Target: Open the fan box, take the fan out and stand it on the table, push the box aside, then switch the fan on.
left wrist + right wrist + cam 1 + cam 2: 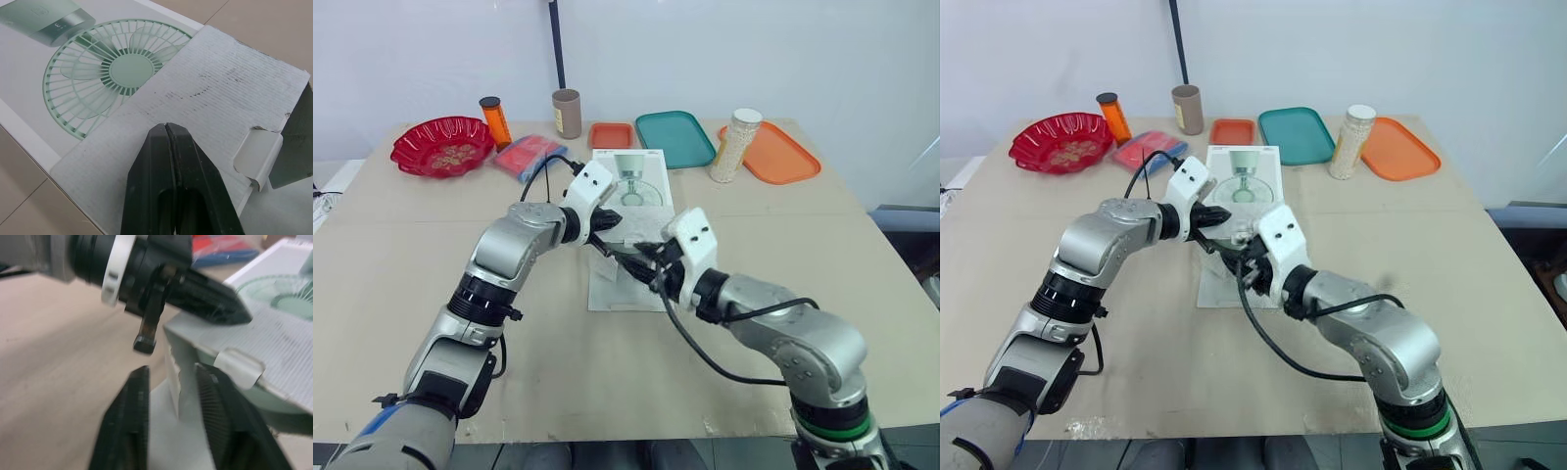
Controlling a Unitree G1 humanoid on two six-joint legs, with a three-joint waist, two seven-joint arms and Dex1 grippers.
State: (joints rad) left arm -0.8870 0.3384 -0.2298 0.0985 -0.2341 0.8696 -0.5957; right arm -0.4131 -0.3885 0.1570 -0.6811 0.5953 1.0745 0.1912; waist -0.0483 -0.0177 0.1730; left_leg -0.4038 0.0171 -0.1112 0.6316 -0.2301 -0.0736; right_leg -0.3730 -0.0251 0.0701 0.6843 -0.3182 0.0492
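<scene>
The white fan box (628,181), printed with a green fan, lies flat at the table's middle. Its near end flap (220,88) is folded up and back, grey inside, with a small tuck tab (257,154) at its edge. My left gripper (167,128) is shut, its tips resting on top of that flap (274,333). My right gripper (168,372) is open at the box's near corner, with a narrow side flap (175,362) standing between its fingers. In the head views both grippers, left (603,235) and right (644,259), meet at the box's near end. A pale green edge (274,399) shows under the raised flap.
Along the back of the table stand a red bowl (442,145), an orange bottle (495,121), a brown cup (567,113), a red and blue packet (527,155), a small orange tray (611,134), a teal tray (674,137), a white-capped canister (736,145) and an orange tray (781,154).
</scene>
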